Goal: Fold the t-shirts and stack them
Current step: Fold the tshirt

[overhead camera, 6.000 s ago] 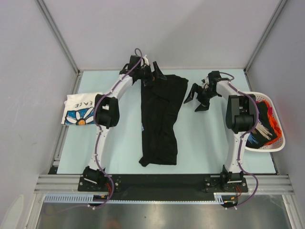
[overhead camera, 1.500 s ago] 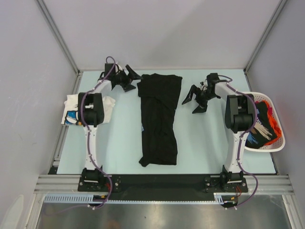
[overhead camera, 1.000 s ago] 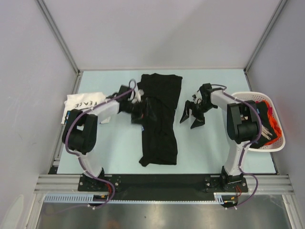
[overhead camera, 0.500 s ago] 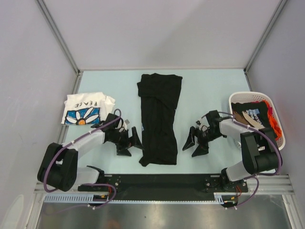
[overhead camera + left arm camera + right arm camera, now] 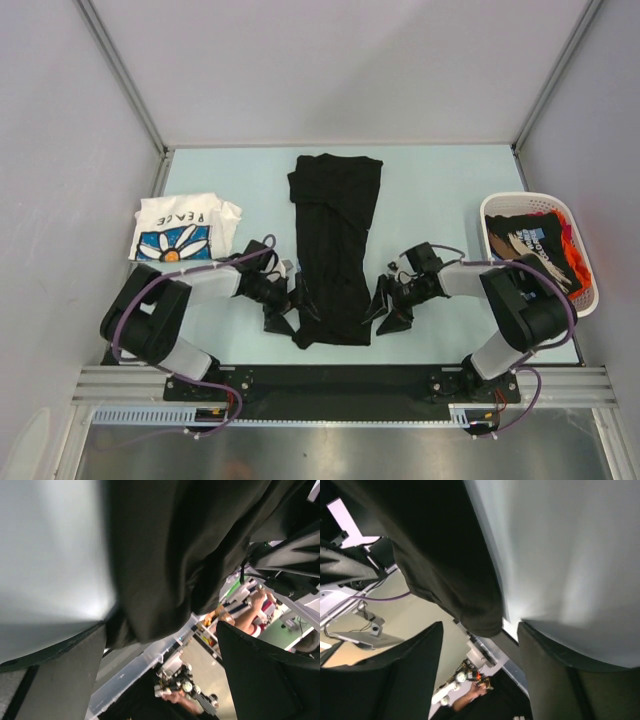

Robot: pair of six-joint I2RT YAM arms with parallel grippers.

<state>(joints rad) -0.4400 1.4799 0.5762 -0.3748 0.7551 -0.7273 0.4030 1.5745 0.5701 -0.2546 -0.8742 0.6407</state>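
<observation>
A large black t-shirt point(image 5: 334, 245) lies folded into a long strip down the middle of the table. My left gripper point(image 5: 291, 311) is open at the shirt's near left corner, and that black hem point(image 5: 150, 595) hangs between its fingers point(image 5: 60, 680). My right gripper point(image 5: 386, 311) is open at the near right corner, where the cloth's edge point(image 5: 465, 595) sits just ahead of its fingers point(image 5: 565, 680). Neither pair pinches the cloth. A folded white t-shirt with a blue and orange flower print point(image 5: 181, 230) lies at the left.
A white slotted basket point(image 5: 520, 198) at the right edge holds several dark and orange t-shirts point(image 5: 535, 243). Grey walls close in the far and side edges. The black mounting rail point(image 5: 330, 380) runs along the near edge, just behind the shirt's hem.
Both arms have swept from the shirt's far end down to its near end and closed in on its two near corners. The right jaws have narrowed a little.
</observation>
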